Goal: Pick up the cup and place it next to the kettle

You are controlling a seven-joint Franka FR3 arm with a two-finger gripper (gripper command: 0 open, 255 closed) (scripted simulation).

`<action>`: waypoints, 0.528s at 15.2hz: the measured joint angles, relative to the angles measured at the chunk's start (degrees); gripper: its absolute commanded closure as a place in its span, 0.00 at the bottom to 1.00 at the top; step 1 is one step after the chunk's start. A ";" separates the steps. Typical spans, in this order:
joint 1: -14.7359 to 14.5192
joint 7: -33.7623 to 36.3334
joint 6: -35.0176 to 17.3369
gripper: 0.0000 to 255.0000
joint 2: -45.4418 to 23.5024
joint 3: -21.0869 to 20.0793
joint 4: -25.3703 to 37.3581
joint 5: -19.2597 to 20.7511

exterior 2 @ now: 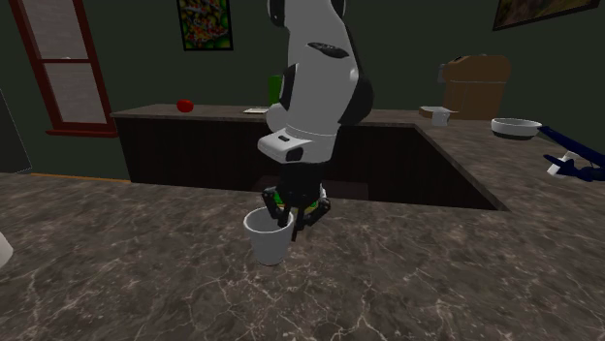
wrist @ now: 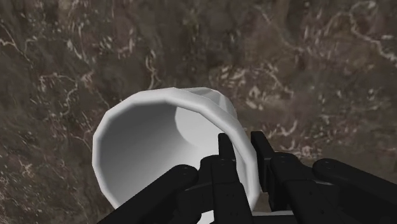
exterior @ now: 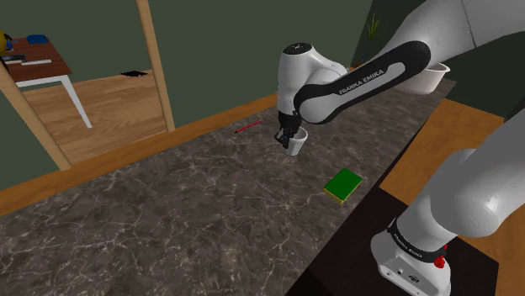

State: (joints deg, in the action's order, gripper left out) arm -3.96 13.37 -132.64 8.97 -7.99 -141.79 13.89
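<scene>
Shoulder view: a white tapered cup point(exterior: 297, 147) stands near the middle of the dark marbled stone counter point(exterior: 168, 219), mouth up and long axis vertical. The all-black two-finger gripper point(exterior: 289, 137) comes down on its rim from 12 o'clock. A flat green rectangular block point(exterior: 343, 184) (its lower edge is yellow) lies well apart at the cup's 4 o'clock. A thin red stick point(exterior: 247, 127) lies at its 10 o'clock.

Second exterior view: the cup point(exterior 2: 266, 240) is smooth and plain, wider at the mouth than at the base, and upright. Its base looks set on the counter point(exterior 2: 436, 281), whose pale veins run over brown-black. The gripper point(exterior 2: 292, 223) straddles the rim at the cup's 2 o'clock side, one finger inside and the other outside. A small red round thing point(exterior 2: 184, 105) sits on the far dark counter at 11 o'clock from the cup.

Wrist view: the fingers point(wrist: 224, 151) clasp the cup's point(wrist: 146, 146) thin wall between them, so the gripper point(wrist: 242, 153) is closed on the cup. The round rim is faintly faceted, and the mouth opens towards the hand.
</scene>
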 measured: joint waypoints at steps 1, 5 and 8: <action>-0.08 -0.25 0.72 1.00 0.52 0.00 0.23 -0.26; -0.26 -1.37 3.79 1.00 2.34 0.13 1.61 -1.17; -0.38 -2.19 6.02 1.00 3.87 0.27 2.42 -1.77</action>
State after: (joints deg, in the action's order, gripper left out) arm -4.35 11.17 -126.61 12.84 -7.72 -139.37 12.12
